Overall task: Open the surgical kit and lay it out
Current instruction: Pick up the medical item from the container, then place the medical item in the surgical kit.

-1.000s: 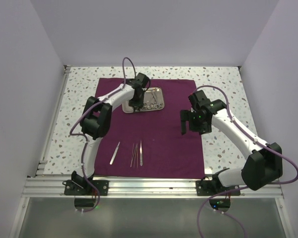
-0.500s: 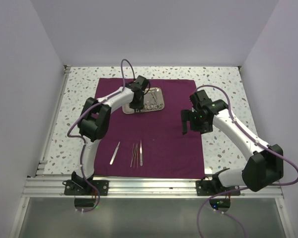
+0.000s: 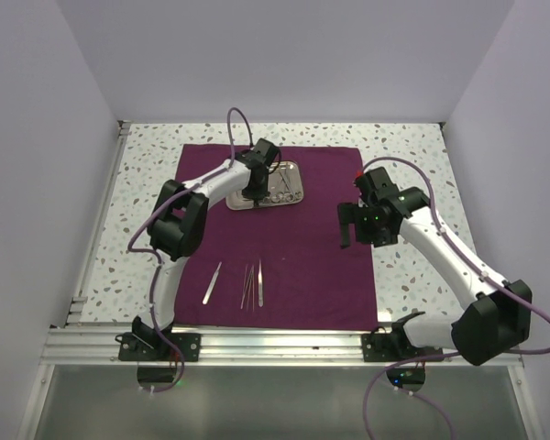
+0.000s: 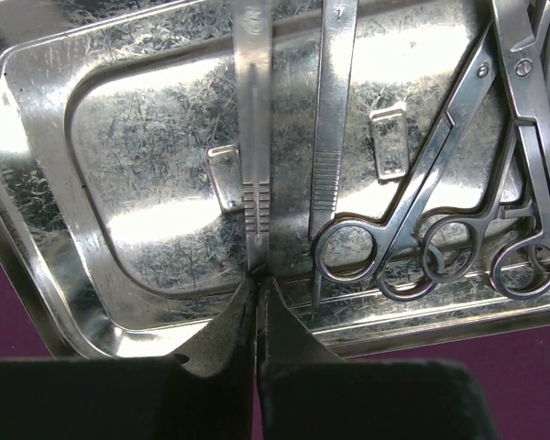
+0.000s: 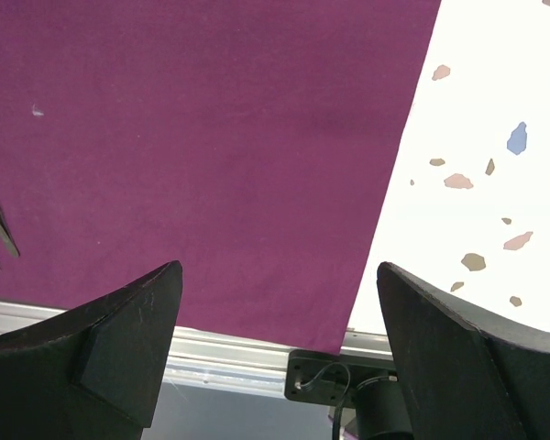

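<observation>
In shiny steel tray (image 4: pixel 37 183), thin flat steel instrument (image 4: pixel 254 110) is clamped by left gripper (image 4: pixel 257 284); right gripper (image 5: pixel 277 270) is held apart over maroon cloth (image 5: pixel 211 137) edge.

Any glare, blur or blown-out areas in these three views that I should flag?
Left wrist: strong glare on the shiny rectangular steel tray, though the ring-handled clamps stay sharp. Right wrist: the speckled white tabletop is overexposed, the dark purple cloth evenly lit. Top external: soft even light, laid-out thin metal instruments too small to resolve.
</observation>
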You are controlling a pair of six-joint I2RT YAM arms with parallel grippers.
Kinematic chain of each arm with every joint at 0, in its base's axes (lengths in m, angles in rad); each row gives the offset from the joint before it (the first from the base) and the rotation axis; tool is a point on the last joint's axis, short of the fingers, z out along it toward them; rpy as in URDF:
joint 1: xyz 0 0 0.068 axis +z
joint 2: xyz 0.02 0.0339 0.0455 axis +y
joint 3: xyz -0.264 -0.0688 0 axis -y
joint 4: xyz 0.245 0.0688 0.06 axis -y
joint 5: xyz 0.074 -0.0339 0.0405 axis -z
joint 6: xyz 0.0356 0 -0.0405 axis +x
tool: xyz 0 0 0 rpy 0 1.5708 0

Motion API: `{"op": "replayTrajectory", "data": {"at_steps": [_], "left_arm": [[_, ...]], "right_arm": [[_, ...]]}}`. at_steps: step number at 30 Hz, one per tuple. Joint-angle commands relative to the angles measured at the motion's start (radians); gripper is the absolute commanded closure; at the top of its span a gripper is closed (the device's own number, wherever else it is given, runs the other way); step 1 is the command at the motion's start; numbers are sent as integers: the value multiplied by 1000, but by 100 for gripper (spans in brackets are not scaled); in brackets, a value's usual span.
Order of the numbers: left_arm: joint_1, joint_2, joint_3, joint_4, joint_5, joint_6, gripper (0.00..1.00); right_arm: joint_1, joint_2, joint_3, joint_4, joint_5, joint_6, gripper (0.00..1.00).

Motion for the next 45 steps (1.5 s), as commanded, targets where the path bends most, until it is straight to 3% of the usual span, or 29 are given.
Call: {"op": "replayTrajectory", "data": {"at_steps": [1,6,16,22,28,32,45], "left_arm": [[-1,116,-72,-40,29,-25,100],[-1,85,-38,-55,31,4,100],[2,-236,51,-169,-70,75,100],[1,-505,-179,-166,-43,47,100],[-12,-776,-626,-143,-5,-97,100],[-24,-931,-819,-154,26,-213,100],[-35,-1202,-1103,-281,92,-367,100]], "right_arm": [[-6,-43,-4,-25,20,-18,9],[-9,-57,-10,-25,11,-17,9],[-7,-65,-26,12,-39,-14,9],[-7,-68,-47,44,-69,-24,9],[-9,-65,-55,63,-108,-37,9],[-9,-63,-59,77,-151,-26,9],[-7,-70,-104,100,-184,-21,10]]}}
